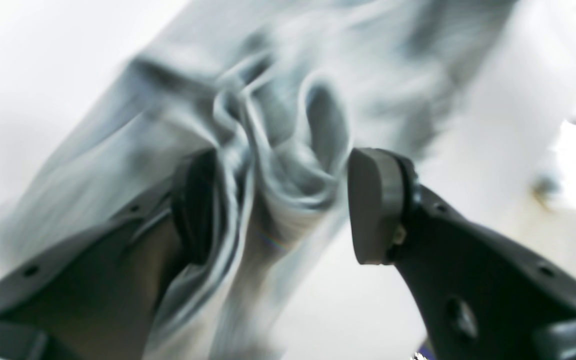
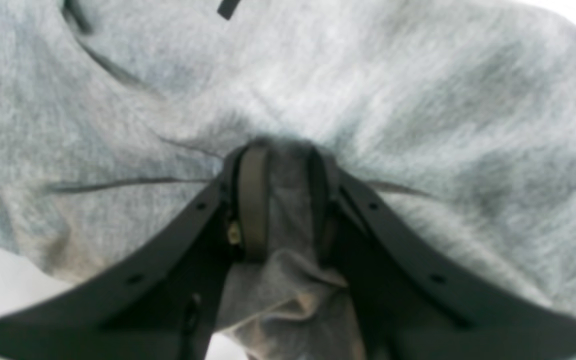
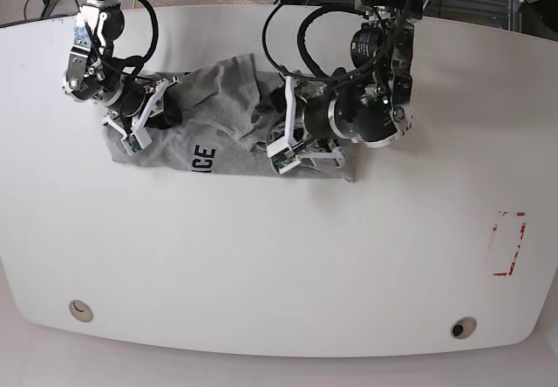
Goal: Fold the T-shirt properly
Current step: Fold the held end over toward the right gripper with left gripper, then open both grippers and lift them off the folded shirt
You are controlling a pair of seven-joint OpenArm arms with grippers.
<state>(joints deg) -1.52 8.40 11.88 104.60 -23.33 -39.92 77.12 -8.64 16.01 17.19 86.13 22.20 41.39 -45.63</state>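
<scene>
Cables point(image 3: 296, 34) loop over my left arm at the white table's point(image 3: 261, 265) far edge. T-shirt point(image 3: 218, 108) lies bunched mid-table, "ICE" readable. My left gripper point(image 1: 283, 205) gapes around a fold; my right gripper point(image 2: 288, 200) pinches cloth.

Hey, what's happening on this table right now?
Two robot arms are working a grey T-shirt lying bunched on a white table. The right gripper is pinched shut on a fold of the cloth. The left gripper stands open with rumpled fabric between its fingers, not clamped.
</scene>
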